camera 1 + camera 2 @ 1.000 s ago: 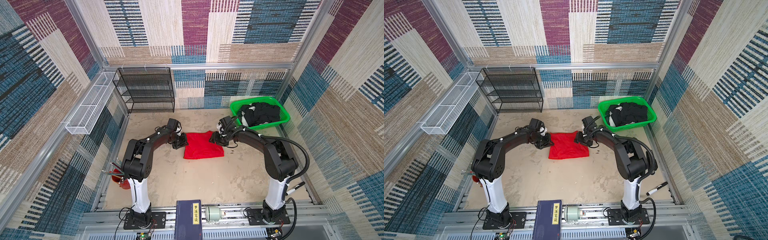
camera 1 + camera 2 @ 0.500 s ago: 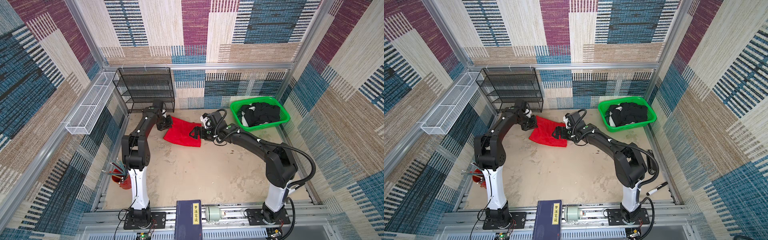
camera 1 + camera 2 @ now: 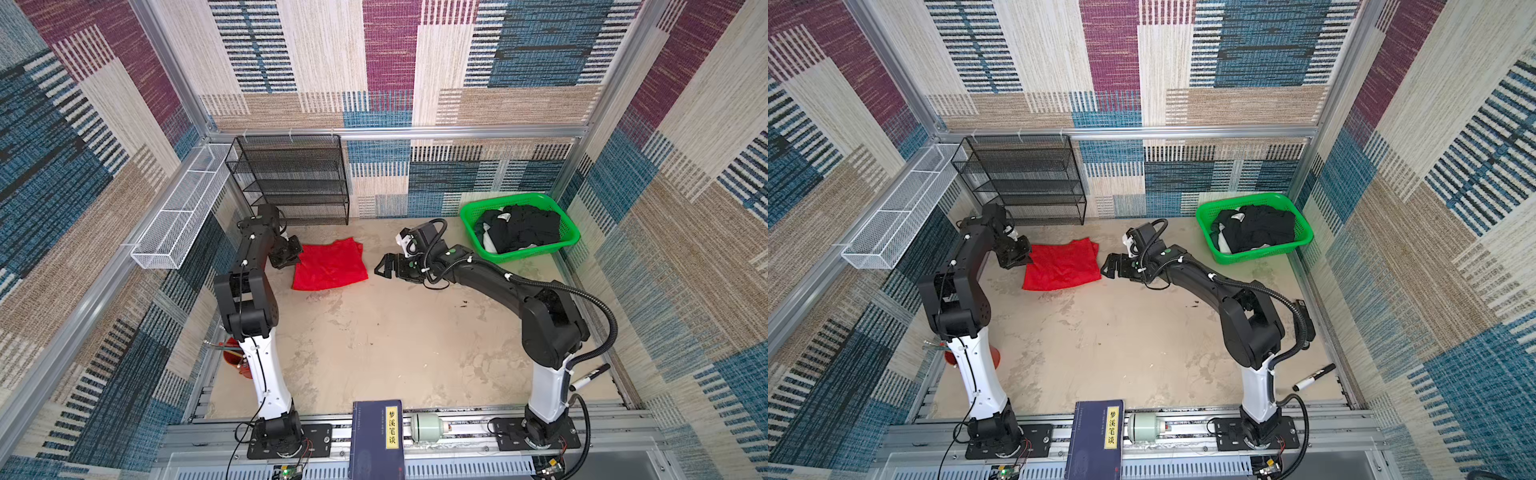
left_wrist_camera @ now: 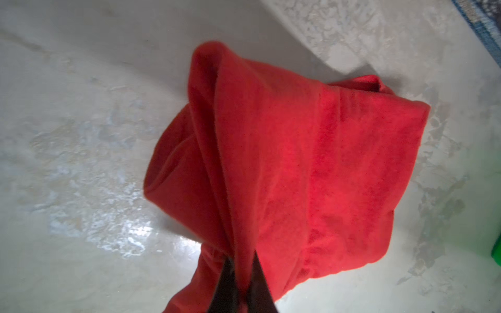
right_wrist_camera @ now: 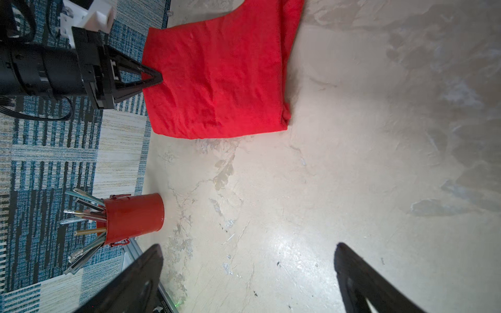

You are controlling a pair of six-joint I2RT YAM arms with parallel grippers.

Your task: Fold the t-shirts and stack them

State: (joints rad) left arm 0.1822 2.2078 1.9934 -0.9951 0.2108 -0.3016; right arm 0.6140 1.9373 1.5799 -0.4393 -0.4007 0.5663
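With left pincer pinching red shirt's edge and right pincer spread empty, could drag fold loose if tugged.

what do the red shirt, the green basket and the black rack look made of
Red shirt: soft matte cloth; it wrinkles and drapes in folds.
Basket: likely smooth bright green plastic, moulded as an open mesh.
Rack: apparently metal wire mesh, painted matte black; thin straight rods, see-through shelves.
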